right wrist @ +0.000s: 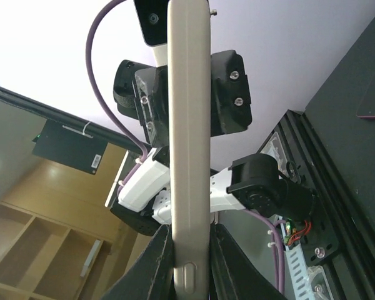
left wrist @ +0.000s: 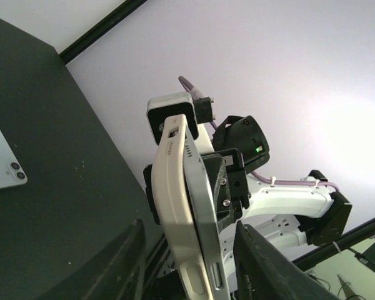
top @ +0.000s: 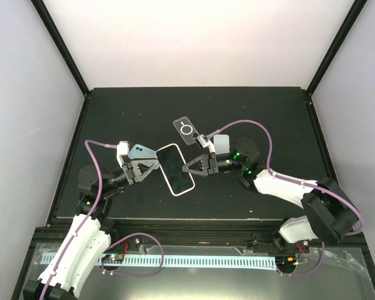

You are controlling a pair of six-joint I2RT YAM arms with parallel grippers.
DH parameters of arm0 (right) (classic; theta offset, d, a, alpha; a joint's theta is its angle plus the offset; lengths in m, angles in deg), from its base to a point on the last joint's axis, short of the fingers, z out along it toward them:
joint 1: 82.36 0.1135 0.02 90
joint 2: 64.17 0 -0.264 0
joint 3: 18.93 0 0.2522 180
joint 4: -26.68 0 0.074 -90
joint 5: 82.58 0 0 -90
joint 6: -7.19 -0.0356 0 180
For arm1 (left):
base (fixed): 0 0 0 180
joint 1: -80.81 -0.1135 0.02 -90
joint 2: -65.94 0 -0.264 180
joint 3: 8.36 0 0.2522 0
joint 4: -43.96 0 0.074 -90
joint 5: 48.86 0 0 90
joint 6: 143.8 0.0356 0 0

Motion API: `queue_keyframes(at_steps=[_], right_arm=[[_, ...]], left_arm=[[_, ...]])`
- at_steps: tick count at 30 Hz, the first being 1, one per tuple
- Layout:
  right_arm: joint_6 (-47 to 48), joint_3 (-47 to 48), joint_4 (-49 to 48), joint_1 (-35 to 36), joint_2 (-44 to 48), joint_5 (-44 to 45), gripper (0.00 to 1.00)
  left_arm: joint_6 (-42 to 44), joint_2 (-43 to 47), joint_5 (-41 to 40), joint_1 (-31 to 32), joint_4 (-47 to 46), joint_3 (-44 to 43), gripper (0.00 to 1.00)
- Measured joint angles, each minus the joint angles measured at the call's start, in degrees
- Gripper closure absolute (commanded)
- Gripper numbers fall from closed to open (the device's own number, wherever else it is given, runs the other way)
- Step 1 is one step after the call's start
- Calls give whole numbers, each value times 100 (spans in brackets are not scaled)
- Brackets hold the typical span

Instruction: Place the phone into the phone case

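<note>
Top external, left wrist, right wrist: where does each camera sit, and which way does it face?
Top external: above and behind the bases, looking down on the table; shows both arms, left hand and right hand both at the phone.
Left wrist: on the left arm, looking along its fingers past the edge-on phone to the right arm.
Right wrist: on the right arm, looking the opposite way; its fingers pinch the phone.
Shared: both wrist views show the phone's edge and the other hand behind it.

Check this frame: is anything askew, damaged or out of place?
Nothing is damaged or spilled. The phone is off the table, pinched by the right gripper only, while the clear case lies apart behind it.
</note>
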Motion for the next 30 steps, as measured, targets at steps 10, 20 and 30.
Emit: queue_keyframes(at_steps=[10, 20, 30], right_arm=[[-90, -122, -125, 0, -28, -50, 84], [-494, -149, -656, 105, -247, -61, 84], [-815, -321, -1303, 129, -544, 0, 81]], left_arm=[[-114, -90, -4, 0, -74, 11, 56], [-22, -85, -11, 0, 55, 22, 55], [-116, -87, 7, 2, 114, 24, 94]])
